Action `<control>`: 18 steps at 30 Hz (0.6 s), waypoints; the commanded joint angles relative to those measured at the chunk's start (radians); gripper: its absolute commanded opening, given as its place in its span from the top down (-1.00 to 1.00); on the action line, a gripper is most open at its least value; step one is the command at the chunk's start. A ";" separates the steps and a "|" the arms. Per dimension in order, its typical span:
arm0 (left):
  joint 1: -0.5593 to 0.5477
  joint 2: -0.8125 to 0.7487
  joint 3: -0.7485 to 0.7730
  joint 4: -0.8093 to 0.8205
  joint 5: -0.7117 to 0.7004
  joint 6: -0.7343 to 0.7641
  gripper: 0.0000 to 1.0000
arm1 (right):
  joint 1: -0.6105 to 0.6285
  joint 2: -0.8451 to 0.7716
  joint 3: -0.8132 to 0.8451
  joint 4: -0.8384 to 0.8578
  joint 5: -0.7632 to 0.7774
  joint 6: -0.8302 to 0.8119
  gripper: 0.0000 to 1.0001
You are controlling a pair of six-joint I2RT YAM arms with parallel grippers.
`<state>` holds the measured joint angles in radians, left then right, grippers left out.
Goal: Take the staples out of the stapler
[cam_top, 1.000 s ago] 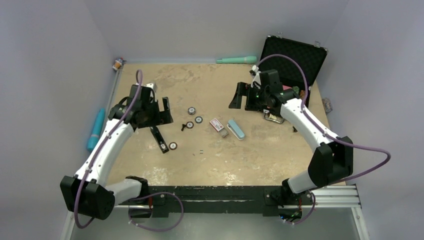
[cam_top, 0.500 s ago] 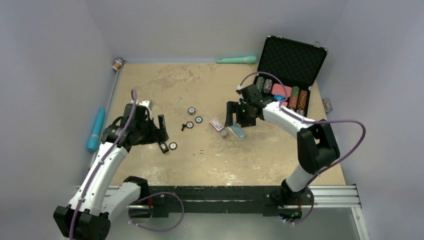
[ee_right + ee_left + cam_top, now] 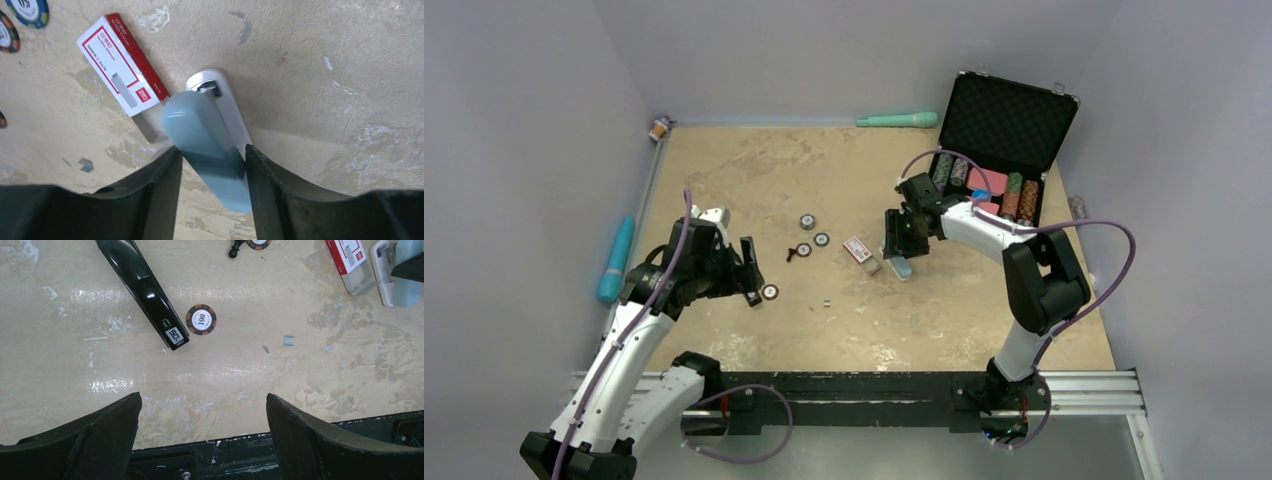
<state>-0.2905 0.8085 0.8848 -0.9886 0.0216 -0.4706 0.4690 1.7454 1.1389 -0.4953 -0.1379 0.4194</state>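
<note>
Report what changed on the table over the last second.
The right gripper came almost straight down to the blue stapler and closed on its sides. The left gripper, open, drew back toward its base. The black stapler, staple box, chips and loose staples stayed put.
</note>
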 commanded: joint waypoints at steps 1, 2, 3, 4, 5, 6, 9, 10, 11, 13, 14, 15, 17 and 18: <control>-0.007 0.018 0.006 0.009 -0.012 -0.004 -0.94 | -0.002 -0.027 -0.008 0.042 0.031 0.002 0.19; -0.008 0.020 0.006 0.008 -0.012 -0.003 -0.94 | -0.003 -0.031 -0.012 0.043 0.031 0.002 0.34; -0.011 0.021 0.007 0.007 -0.013 -0.003 -0.94 | -0.002 -0.034 -0.015 0.043 0.031 0.002 0.46; -0.013 0.023 0.008 0.008 -0.015 -0.003 -0.93 | -0.003 -0.038 -0.017 0.044 0.033 0.004 0.54; -0.015 0.025 0.007 0.006 -0.014 -0.003 -0.93 | -0.002 -0.042 -0.020 0.043 0.035 0.003 0.60; -0.016 0.026 0.008 0.006 -0.015 -0.003 -0.93 | -0.002 -0.047 -0.021 0.043 0.037 0.002 0.69; -0.018 0.028 0.010 0.005 -0.014 -0.002 -0.92 | -0.002 -0.072 -0.014 0.024 0.043 -0.003 0.95; -0.019 0.028 0.011 0.006 -0.015 -0.002 -0.92 | -0.001 -0.084 -0.007 0.014 0.044 -0.006 1.00; -0.020 0.027 0.011 0.006 -0.013 -0.001 -0.92 | -0.003 -0.097 0.002 0.005 0.044 -0.009 1.00; -0.023 0.029 0.010 0.008 -0.008 0.001 -0.92 | -0.002 -0.124 0.020 -0.018 0.043 -0.011 1.00; -0.024 0.032 0.011 0.010 -0.003 0.002 -0.92 | -0.002 -0.138 0.029 -0.026 0.038 -0.013 1.00; -0.025 0.035 0.010 0.014 0.005 0.005 -0.92 | -0.002 -0.154 0.036 -0.033 0.032 -0.012 1.00; -0.026 0.043 0.005 0.025 0.032 0.014 -0.92 | -0.001 -0.187 0.041 -0.038 0.015 -0.009 1.00; -0.025 0.047 0.004 0.028 0.045 0.018 -0.92 | -0.001 -0.204 0.038 -0.035 0.000 -0.005 1.00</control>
<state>-0.3103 0.8436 0.8848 -0.9886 0.0250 -0.4690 0.4694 1.6379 1.1278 -0.5194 -0.1146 0.4213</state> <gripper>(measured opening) 0.963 0.335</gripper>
